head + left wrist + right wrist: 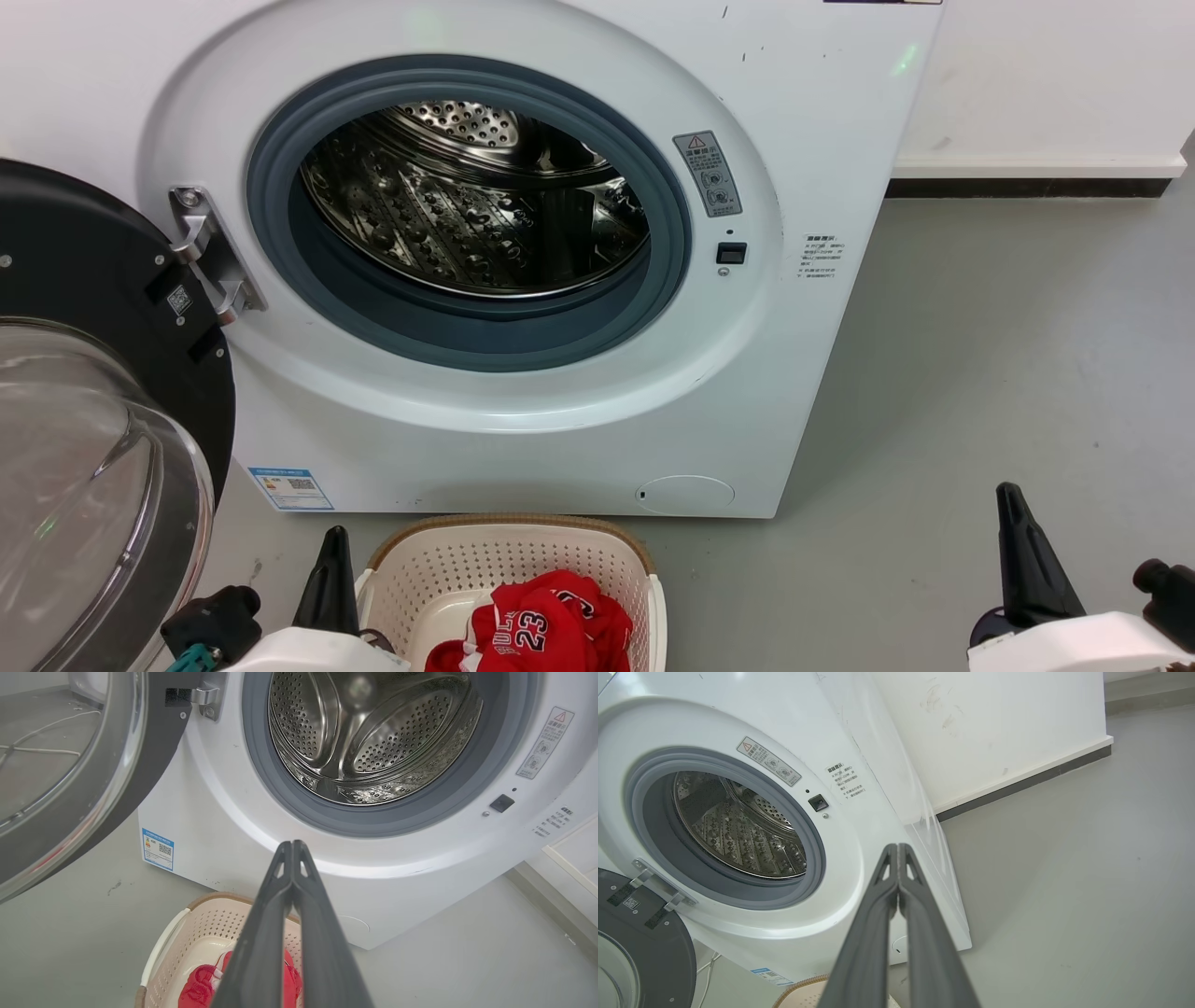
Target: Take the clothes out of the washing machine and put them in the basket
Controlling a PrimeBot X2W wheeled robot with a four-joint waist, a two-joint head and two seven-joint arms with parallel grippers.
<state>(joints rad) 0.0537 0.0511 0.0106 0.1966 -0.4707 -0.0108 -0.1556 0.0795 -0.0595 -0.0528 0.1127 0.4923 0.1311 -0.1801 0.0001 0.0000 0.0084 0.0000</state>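
Note:
The white washing machine (pixel 794 112) stands ahead with its black-framed glass door (pixel 93 448) swung open to the left. Its steel drum (pixel 467 215) shows no clothes inside. Red jersey clothes (pixel 546 625) with the number 23 lie in the cream basket (pixel 439 569) on the floor in front of the machine. My left gripper (pixel 333 569) is shut and holds nothing, hanging just left of the basket; in the left wrist view its tips (pixel 292 845) meet above the basket (pixel 196 933). My right gripper (pixel 1013 532) is shut and empty, off to the right over bare floor.
Grey floor (pixel 1008 373) stretches to the right of the machine up to a white wall with a dark baseboard (pixel 1027 187). The open door takes up the left side. A white cable (pixel 42 749) lies on the floor beyond the door glass.

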